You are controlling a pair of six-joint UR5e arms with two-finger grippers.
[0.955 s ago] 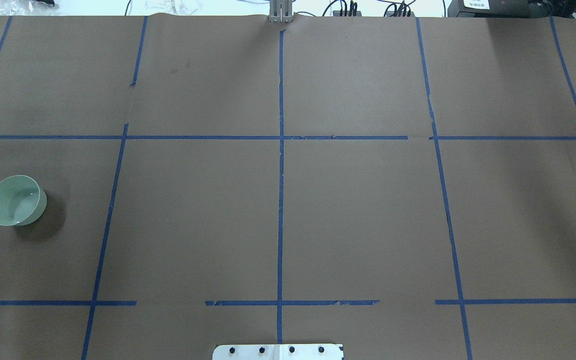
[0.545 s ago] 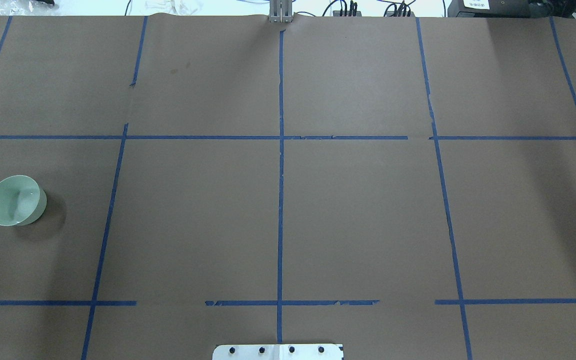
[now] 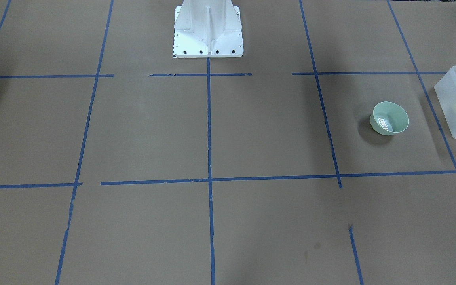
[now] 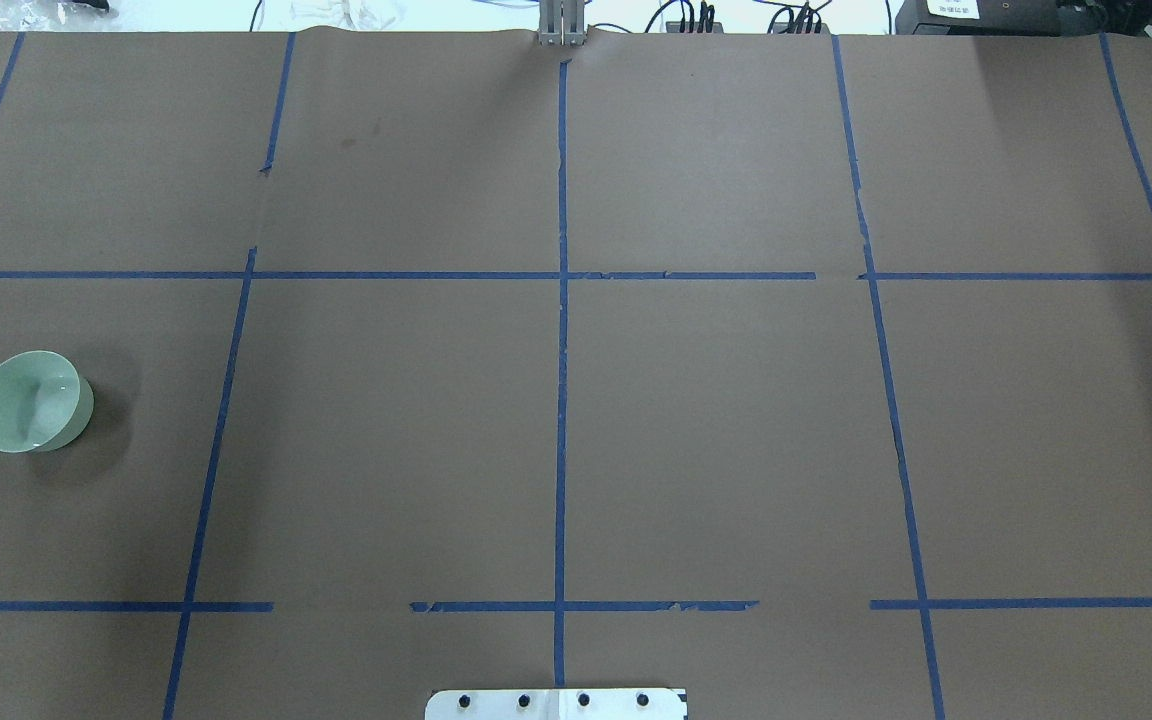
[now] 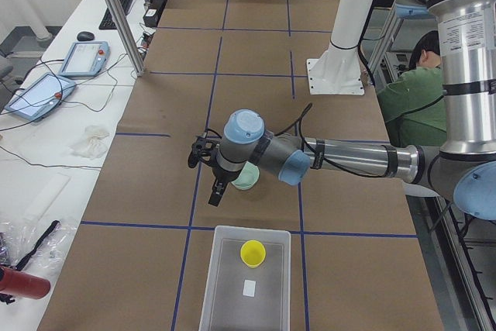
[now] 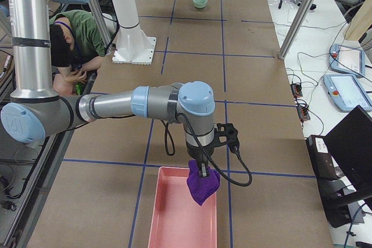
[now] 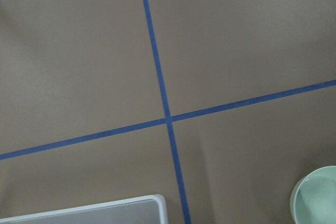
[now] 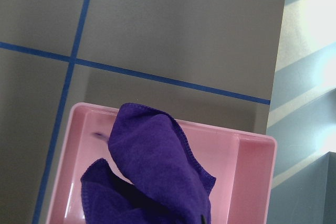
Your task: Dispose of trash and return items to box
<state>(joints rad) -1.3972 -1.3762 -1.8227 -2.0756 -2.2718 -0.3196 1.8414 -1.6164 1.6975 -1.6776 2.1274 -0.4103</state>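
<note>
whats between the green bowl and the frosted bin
Just one blue tape line on bare brown paper between the bowl and the bin, no object; front-facing and left wrist views show it.

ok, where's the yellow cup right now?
The yellow cup stands inside the frosted bin on the robot's far left, just beyond its white label in the exterior left view; the green bowl sits outside it.

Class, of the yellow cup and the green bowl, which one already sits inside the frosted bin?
The yellow cup; it stands inside the frosted bin, while the green bowl sits on the table outside it.
</note>
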